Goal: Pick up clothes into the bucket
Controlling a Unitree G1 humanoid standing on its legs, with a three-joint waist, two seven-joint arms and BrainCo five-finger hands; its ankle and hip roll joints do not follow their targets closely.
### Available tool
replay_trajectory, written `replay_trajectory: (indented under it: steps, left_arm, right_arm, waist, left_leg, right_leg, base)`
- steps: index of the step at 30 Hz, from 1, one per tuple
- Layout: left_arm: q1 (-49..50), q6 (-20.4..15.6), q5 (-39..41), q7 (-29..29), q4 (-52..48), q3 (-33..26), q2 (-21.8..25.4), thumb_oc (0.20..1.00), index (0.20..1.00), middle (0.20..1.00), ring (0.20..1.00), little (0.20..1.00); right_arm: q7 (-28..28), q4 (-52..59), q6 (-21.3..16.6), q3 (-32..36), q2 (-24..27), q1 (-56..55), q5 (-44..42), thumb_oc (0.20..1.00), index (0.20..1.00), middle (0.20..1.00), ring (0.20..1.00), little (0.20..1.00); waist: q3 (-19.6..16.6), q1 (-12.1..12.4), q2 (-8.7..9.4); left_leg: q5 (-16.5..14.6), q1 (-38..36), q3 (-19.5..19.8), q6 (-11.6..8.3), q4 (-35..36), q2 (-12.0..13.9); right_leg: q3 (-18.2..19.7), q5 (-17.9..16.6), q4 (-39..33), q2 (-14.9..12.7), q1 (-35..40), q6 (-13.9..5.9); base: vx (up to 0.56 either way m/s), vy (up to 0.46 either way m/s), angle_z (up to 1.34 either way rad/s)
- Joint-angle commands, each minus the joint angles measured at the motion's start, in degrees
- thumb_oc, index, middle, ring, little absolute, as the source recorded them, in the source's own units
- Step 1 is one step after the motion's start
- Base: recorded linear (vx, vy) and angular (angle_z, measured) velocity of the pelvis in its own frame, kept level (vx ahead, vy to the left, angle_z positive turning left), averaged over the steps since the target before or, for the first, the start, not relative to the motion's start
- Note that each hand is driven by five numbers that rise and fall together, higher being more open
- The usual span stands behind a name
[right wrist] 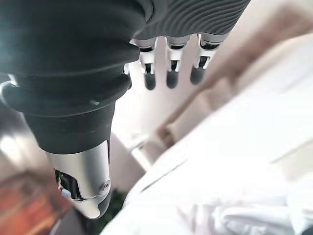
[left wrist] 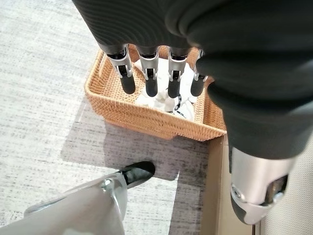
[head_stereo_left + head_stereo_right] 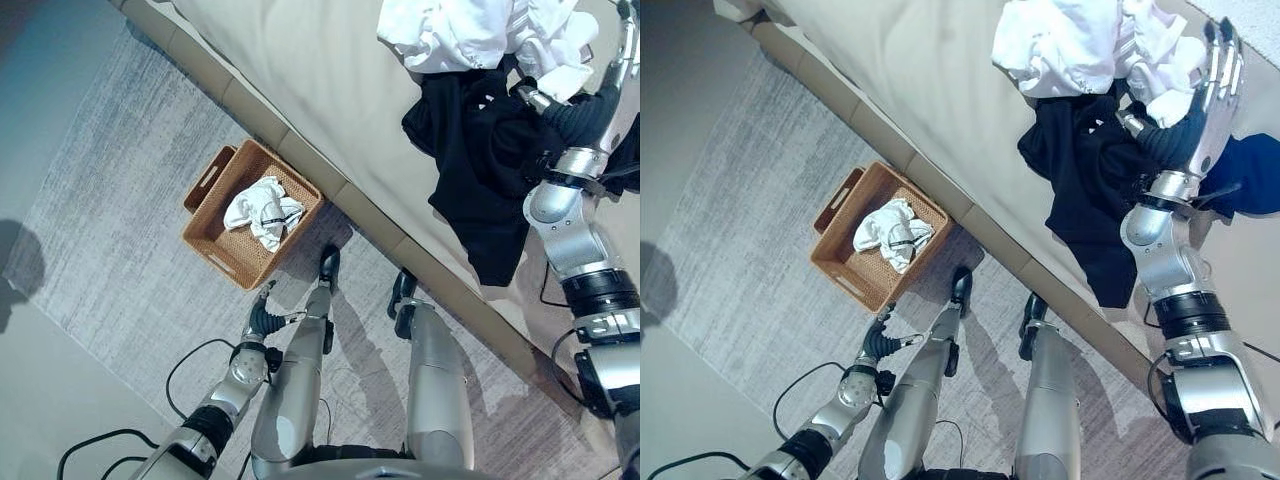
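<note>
A brown woven basket [image 3: 222, 262] stands on the rug against the bed's side, with a white garment [image 3: 262, 210] lying in it. On the bed a pile of white clothes [image 3: 470, 30] lies beside a black garment [image 3: 480, 170] that stops short of the mattress edge. My right hand [image 3: 1210, 90] is raised above these clothes, open, its fingers [image 1: 168, 73] straight and holding nothing. My left hand [image 3: 262, 318] hangs low just in front of the basket, open too, with its fingers [image 2: 146, 78] pointing at the basket [image 2: 146, 120] and touching nothing.
A blue garment [image 3: 1250, 175] lies on the bed to the right of the black one. The beige bed [image 3: 320, 70] and its padded side rail [image 3: 400, 240] run diagonally across the view. A grey rug [image 3: 110, 200] covers the floor around the basket.
</note>
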State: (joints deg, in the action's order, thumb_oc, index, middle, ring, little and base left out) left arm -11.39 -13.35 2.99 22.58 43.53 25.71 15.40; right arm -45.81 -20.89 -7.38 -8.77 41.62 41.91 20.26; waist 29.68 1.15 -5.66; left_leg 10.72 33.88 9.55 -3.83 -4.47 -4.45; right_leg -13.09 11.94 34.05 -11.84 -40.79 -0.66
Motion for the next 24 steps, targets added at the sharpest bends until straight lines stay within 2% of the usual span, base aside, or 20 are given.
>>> replay_trajectory:
  steps: [1, 3, 9, 12, 17, 20, 24]
  left_arm:
    - [2.39, -1.85, -2.20, 0.45, -0.92, -1.94, 1.98, 1.000, 1.000, 1.000, 1.000, 1.000]
    - [2.43, -1.90, -2.10, 0.13, -0.09, -2.24, 1.94, 1.000, 1.000, 1.000, 1.000, 1.000]
    - [2.73, -1.95, -1.24, -0.69, 0.05, -1.86, 2.58, 1.000, 1.000, 1.000, 1.000, 1.000]
    - [2.82, -1.87, -0.97, -0.97, 0.32, -1.62, 2.80, 1.000, 1.000, 1.000, 1.000, 1.000]
    - [1.68, -1.44, 0.00, -1.93, 1.78, -0.36, 3.04, 1.000, 1.000, 1.000, 1.000, 1.000]
    - [1.22, -1.33, 0.50, -2.50, 1.89, 0.73, 3.12, 1.000, 1.000, 1.000, 1.000, 1.000]
    - [0.64, -1.17, 0.58, -2.56, 1.85, 1.68, 3.06, 1.000, 1.000, 1.000, 1.000, 1.000]
  right_arm:
    - [5.39, 2.73, 0.02, -4.40, 4.38, 1.99, 4.32, 1.000, 1.000, 1.000, 1.000, 1.000]
    - [8.33, 1.09, 0.63, -8.18, 5.72, 3.40, 6.24, 1.000, 1.000, 1.000, 1.000, 1.000]
    - [16.86, -10.30, 1.07, -17.95, 5.70, 9.31, 3.55, 1.000, 1.000, 1.000, 1.000, 1.000]
    - [18.06, -15.31, 1.51, -20.57, 4.90, 11.75, 2.53, 1.000, 1.000, 1.000, 1.000, 1.000]
    - [23.92, -30.84, 1.78, -26.81, 0.56, 17.82, -2.13, 1.000, 1.000, 1.000, 1.000, 1.000]
    - [24.66, -42.20, 3.44, -29.14, -1.87, 21.69, -1.86, 1.000, 1.000, 1.000, 1.000, 1.000]
    - [22.80, -48.46, 5.05, -28.34, -2.54, 23.90, -2.00, 1.000, 1.000, 1.000, 1.000, 1.000]
  waist:
    - [0.11, 1.12, 1.68]
    - [0.11, 1.32, 2.05]
    - [0.11, 1.97, 2.40]
    - [0.11, 2.27, 2.28]
    - [0.11, 3.10, 1.83]
    - [0.11, 3.64, 0.90]
    - [0.11, 3.92, 0.17]
  left_leg:
    - [-6.55, -1.86, -0.87, 1.80, -4.98, -1.47]
    - [-6.43, -1.73, -0.85, 1.79, -4.98, -1.50]
    - [-5.86, -0.93, -0.62, 1.71, -4.80, -1.50]
    - [-5.72, -0.77, -0.50, 1.69, -4.70, -1.47]
    - [-5.17, -0.50, -0.15, 1.66, -4.27, -1.39]
    - [-4.98, -0.34, -0.06, 1.72, -4.06, -1.47]
    - [-4.84, -0.12, -0.05, 1.74, -3.96, -1.66]
  right_leg:
    - [3.30, -7.67, -7.95, -1.41, 3.79, -5.18]
    - [3.13, -7.89, -8.05, -1.41, 3.75, -5.20]
    - [2.75, -8.45, -8.36, -1.57, 3.25, -5.19]
    - [2.54, -8.54, -8.39, -1.64, 3.15, -5.19]
    - [2.23, -8.83, -8.56, -1.55, 2.76, -4.99]
    - [1.93, -8.82, -8.43, -1.71, 2.49, -4.92]
    - [1.97, -8.81, -8.32, -1.78, 2.18, -4.96]
  base:
    - [0.00, 0.000, 0.00]
    - [0.00, 0.000, 0.00]
    - [0.00, 0.000, 0.00]
    - [-0.01, 0.002, 0.04]
    - [0.00, 0.003, 0.02]
    - [0.00, 0.000, 0.00]
    - [0.01, 0.005, 0.02]
